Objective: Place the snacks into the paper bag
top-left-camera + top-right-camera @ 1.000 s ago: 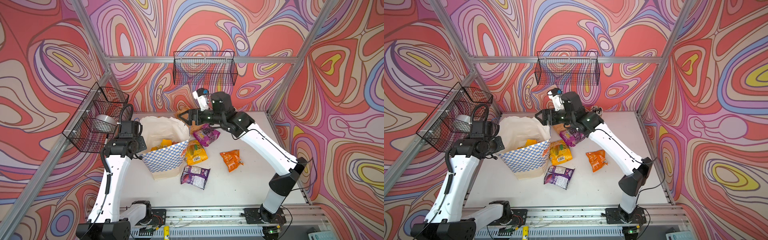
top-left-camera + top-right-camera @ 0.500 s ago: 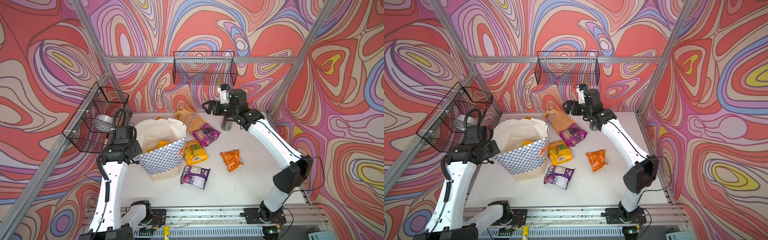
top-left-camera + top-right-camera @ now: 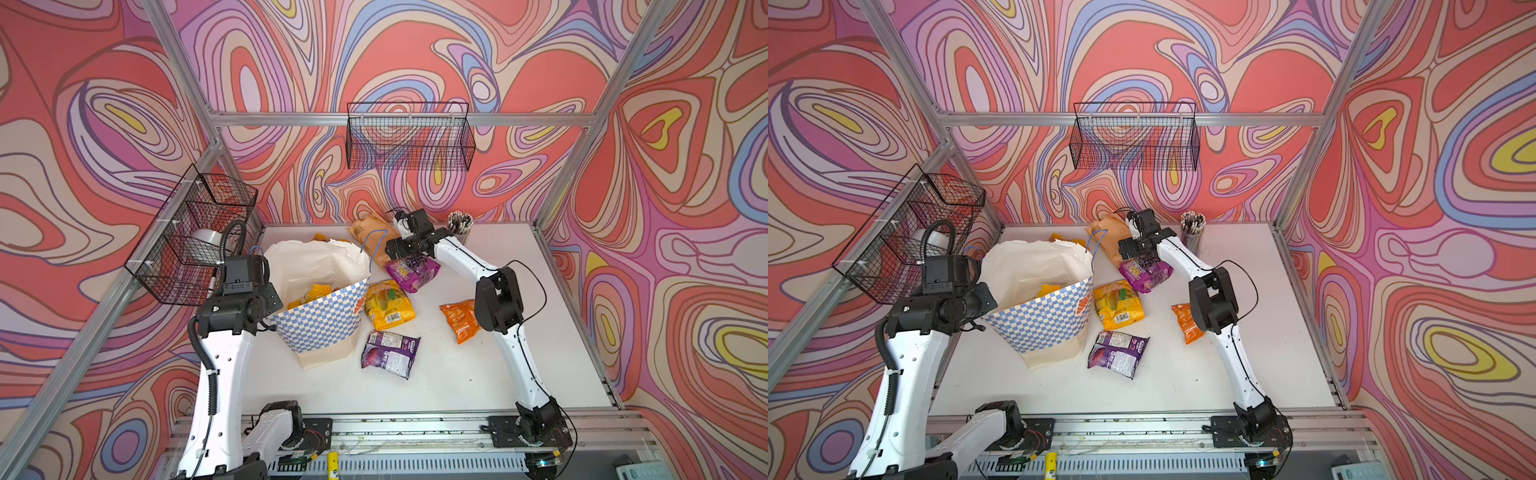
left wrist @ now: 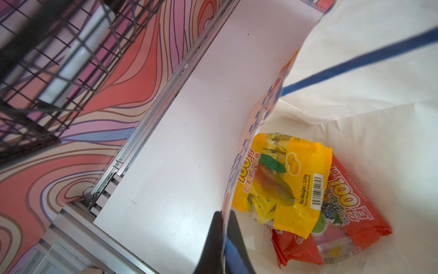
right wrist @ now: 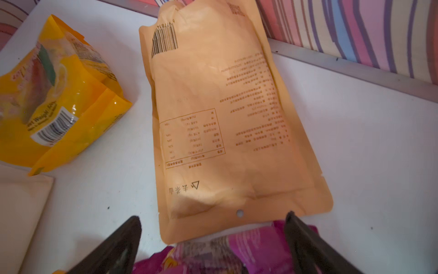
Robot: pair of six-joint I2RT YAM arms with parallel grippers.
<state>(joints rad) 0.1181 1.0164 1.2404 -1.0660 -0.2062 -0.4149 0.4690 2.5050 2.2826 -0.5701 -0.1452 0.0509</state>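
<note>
The checkered paper bag point(image 3: 320, 328) stands open at the table's left. My left gripper point(image 4: 222, 219) is shut on its near-left rim. Inside lie a yellow packet point(image 4: 284, 180) and a red packet point(image 4: 350, 213). On the table right of the bag are a yellow snack point(image 3: 388, 305), two purple snacks point(image 3: 411, 268) point(image 3: 390, 353) and an orange one point(image 3: 459, 320). A tan pouch point(image 5: 218, 113) lies at the back, with another yellow packet point(image 5: 54, 99) beside it. My right gripper point(image 5: 213, 215) hangs open and empty over the seam between the tan pouch and the back purple packet point(image 5: 237, 249).
Black wire baskets hang on the back wall point(image 3: 409, 141) and the left wall point(image 3: 195, 237). A cup of pens point(image 3: 459, 222) stands at the back, just behind the right arm. The right arm's elbow point(image 3: 496, 303) partly covers the orange packet.
The right gripper left the bag's mouth, swung back and to the right, then came down over the tan pouch and purple packet. The left gripper kept its hold on the bag's rim.
</note>
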